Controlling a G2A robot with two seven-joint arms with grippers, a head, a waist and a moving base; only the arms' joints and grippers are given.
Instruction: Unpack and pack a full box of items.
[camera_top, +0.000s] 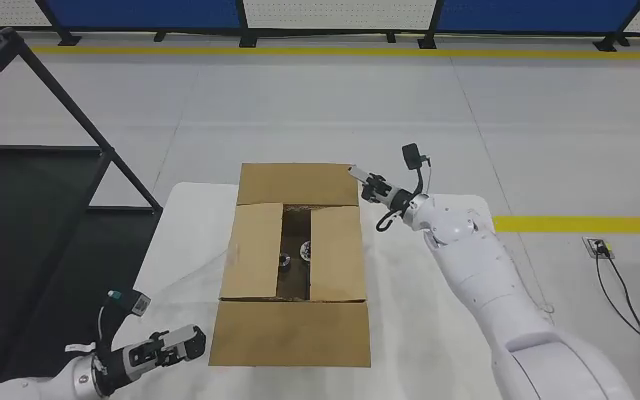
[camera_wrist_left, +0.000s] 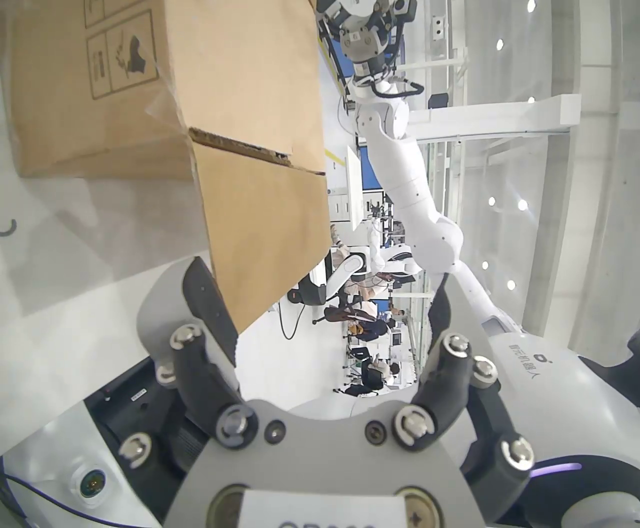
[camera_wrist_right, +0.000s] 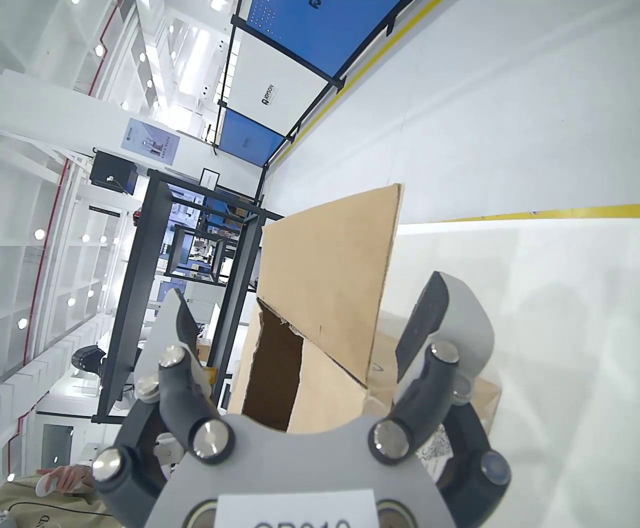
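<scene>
Half-opened box (camera_top: 290, 335).
Both spread, empty: right tool (camera_top: 362, 178) stood by its far corner, left tool (camera_top: 192, 342) off its near corner; inner flaps (camera_top: 337, 252) probably needed lifting at their edges.

a brown cardboard box (camera_top: 290, 300) stands upright on the white table (camera_top: 185, 240), its top partly open. the far flap (camera_top: 297, 184) and the near flap (camera_top: 290, 334) are turned outward, away from the opening. the two side flaps, left (camera_top: 252, 250) and right (camera_top: 337, 253), lie folded in over the top and leave a narrow dark gap (camera_top: 296, 285) between them. through that gap two small round pale items (camera_top: 285, 262) show inside, close together; what they are cannot be told
</scene>
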